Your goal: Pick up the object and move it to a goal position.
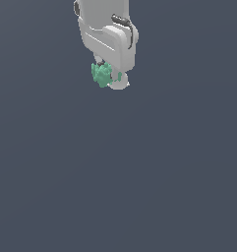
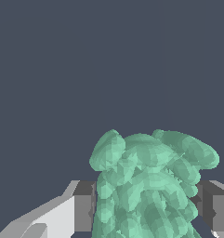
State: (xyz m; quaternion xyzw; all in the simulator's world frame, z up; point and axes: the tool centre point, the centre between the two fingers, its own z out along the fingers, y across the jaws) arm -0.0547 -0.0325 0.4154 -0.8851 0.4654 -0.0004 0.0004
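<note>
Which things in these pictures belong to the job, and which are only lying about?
Belonging to the job:
- teal-green lumpy object, held between the fingers
- white gripper, shut on it

Only lying about:
- nothing else shows; only a plain dark background

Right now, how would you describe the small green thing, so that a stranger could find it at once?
Find the big white robot arm at the top of the exterior view. At its lower end the pincer grips a small teal-green object. It is lumpy, and the only coloured thing against the plain grey background.
</note>
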